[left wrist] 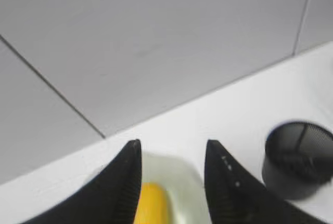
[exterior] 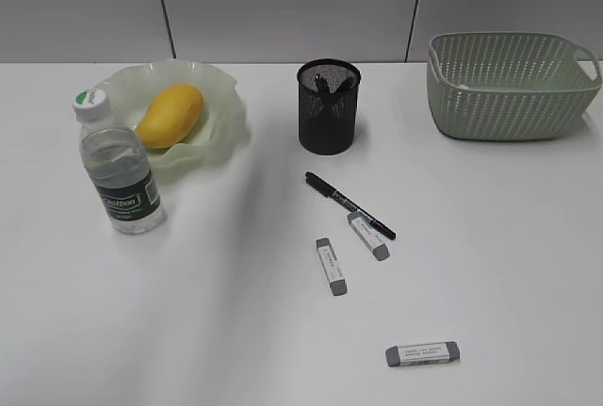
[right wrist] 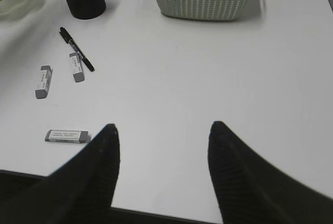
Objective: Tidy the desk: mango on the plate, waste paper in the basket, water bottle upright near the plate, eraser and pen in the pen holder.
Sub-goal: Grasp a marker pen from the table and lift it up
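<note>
Three erasers (right wrist: 43, 81) and the pen (right wrist: 76, 49) lie on the counter (right wrist: 208, 94) ahead-left of the open, empty right gripper (right wrist: 164, 141), while the mango (left wrist: 151, 203) sits on the plate (left wrist: 179, 174) beneath the parted, empty left gripper (left wrist: 171, 154).

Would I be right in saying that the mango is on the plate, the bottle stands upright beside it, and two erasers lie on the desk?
Not quite: three erasers lie on the desk, as the exterior view shows. The mango is on the plate, and the bottle stands upright beside it.
</note>
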`<action>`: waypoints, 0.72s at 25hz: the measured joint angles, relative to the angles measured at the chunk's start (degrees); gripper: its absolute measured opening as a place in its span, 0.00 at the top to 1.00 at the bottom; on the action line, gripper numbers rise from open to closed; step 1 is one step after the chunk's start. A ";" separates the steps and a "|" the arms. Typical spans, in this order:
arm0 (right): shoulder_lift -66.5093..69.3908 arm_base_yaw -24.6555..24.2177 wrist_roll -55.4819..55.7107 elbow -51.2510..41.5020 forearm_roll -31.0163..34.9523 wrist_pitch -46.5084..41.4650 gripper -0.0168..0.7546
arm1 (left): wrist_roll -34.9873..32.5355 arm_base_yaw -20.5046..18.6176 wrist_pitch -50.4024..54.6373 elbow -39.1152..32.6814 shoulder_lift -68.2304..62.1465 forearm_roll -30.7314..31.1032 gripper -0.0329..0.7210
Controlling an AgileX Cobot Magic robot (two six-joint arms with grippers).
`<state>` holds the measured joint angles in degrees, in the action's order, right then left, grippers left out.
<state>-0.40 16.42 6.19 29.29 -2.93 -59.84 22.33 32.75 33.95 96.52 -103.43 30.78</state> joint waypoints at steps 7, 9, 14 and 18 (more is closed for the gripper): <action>0.00 0.00 0.00 0.00 0.00 0.00 0.41 | -18.00 -0.18 15.26 -6.98 15.30 -19.39 0.57; 0.00 0.00 -0.02 0.00 0.00 0.00 0.41 | -18.31 -0.18 15.58 -14.73 23.49 -19.87 0.57; 0.00 0.00 -0.02 0.00 0.00 0.00 0.41 | -15.53 -0.18 18.15 -36.10 45.66 -22.00 0.57; 0.00 0.00 -0.02 0.00 0.00 0.00 0.41 | -14.15 -0.18 21.21 -49.19 65.30 -22.19 0.57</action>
<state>-0.40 16.42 6.17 29.29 -2.93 -59.84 8.18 32.57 55.16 47.33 -38.13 8.59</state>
